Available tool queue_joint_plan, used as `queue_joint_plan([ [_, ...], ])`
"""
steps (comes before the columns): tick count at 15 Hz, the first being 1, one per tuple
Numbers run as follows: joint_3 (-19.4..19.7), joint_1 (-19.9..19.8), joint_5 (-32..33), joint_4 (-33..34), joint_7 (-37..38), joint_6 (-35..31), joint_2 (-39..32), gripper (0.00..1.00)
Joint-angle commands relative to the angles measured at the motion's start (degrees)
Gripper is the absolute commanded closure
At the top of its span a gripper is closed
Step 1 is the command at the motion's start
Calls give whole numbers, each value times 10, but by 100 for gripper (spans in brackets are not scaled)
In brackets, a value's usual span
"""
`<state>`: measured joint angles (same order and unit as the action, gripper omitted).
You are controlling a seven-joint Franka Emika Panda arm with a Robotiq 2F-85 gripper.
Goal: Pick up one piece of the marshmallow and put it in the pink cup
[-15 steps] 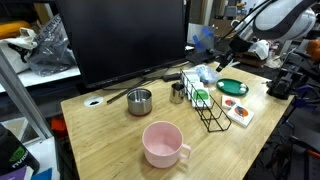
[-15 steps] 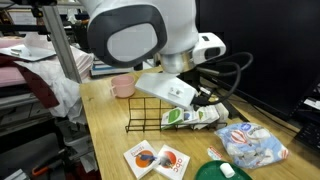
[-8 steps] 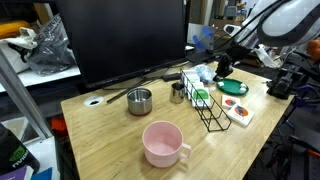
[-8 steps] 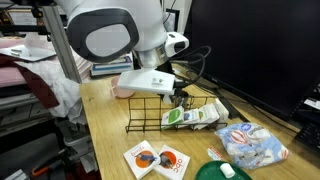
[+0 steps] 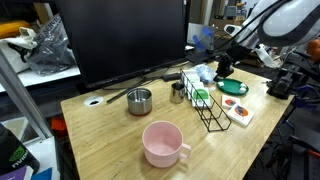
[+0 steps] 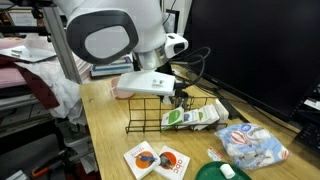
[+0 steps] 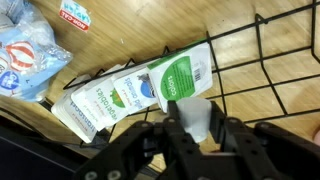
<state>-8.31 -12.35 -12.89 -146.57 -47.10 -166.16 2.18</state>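
The hand (image 7: 198,128) is clamped on a small white block, which I take for the marshmallow piece (image 7: 197,112); in the wrist view the block sits between the two dark fingers with no gap at its sides. The hand hangs above the wire rack (image 5: 206,106), though over which part of it I cannot tell exactly. Below it lie the green and white packets (image 7: 150,90) that are stored inside the rack. The pink cup (image 5: 165,143) stands well apart from the rack, on the side away from the green plate (image 5: 232,87). It is upright, with its mouth open upward and its thick handle turned away from the steel pot (image 5: 140,100). So the way to go, as I judge it, leads across the rack and then further out over the bare wood of the counter (image 5: 110,135). In an exterior view the cup (image 6: 122,87) shows only partly, behind the arm and beyond the rack. The rack wires stand up from the counter, so the hand must pass above them. Past the rack I see nothing standing before the cup. The small metal cup (image 5: 178,92) stands just beside the rack on the pot side, off this line, I think. The cup mouth is wide compared with the piece, so the release should need no fine aim. The marshmallow bag (image 7: 25,55) lies beside the rack.
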Motion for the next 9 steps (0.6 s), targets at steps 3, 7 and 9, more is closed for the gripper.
queue_joint_plan([
  [3,-19,33,-48,5,-73,10,10,92],
  [7,-48,99,-147,36,-203,27,4,92],
  [9,-57,125,-192,54,-267,32,-6,92],
])
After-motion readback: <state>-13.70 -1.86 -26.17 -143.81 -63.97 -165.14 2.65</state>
